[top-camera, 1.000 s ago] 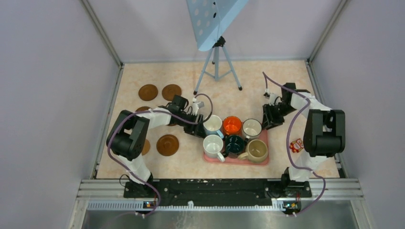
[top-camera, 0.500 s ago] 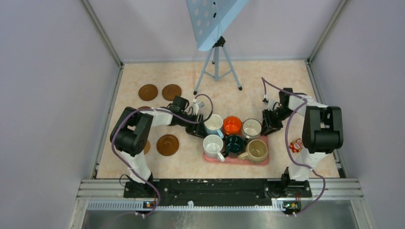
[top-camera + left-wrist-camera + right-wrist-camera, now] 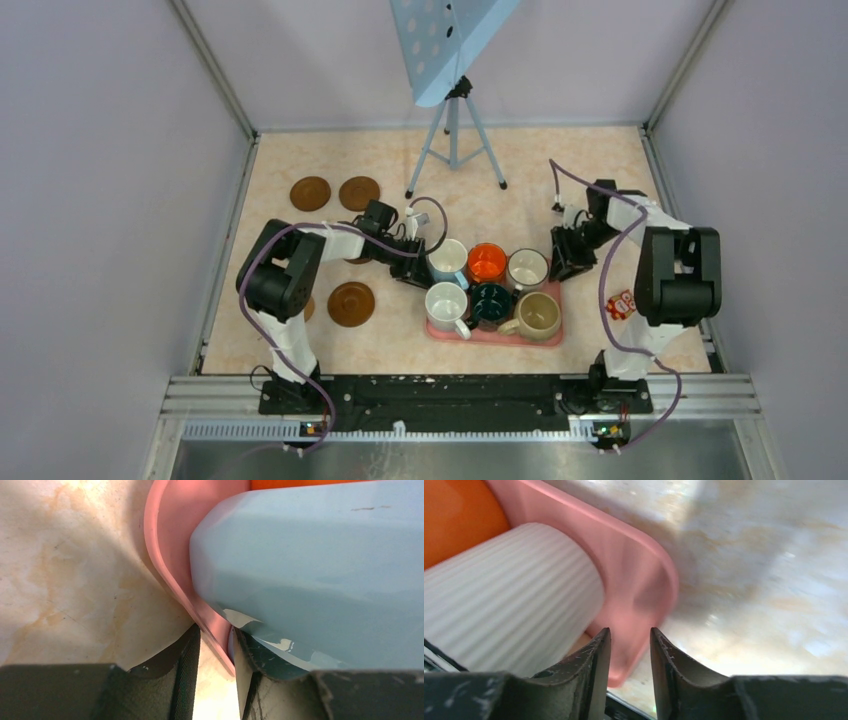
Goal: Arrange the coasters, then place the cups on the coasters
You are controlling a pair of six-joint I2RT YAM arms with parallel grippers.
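From overhead, six mugs (image 3: 490, 303) are standing packed together on the pink tray (image 3: 495, 338) at the middle of the table (image 3: 560, 170). The brown coasters (image 3: 351, 303) are lying bare to the left of the tray: two side by side at upper left, one lower down, others partly hidden under the left arm (image 3: 300, 262). That view is not showing the fingertips. The left wrist camera is showing the left end effector (image 3: 216, 667) part open around the tray's curved rim, with one finger on the table side and the other inside, just beside the pale blue mug (image 3: 320, 575) filling the right of the frame. The right wrist camera is showing the right end effector (image 3: 630, 665) part open around the tray's rim near the rounded corner beside the ribbed white mug (image 3: 509, 595), with an orange mug (image 3: 459, 520) at upper left.
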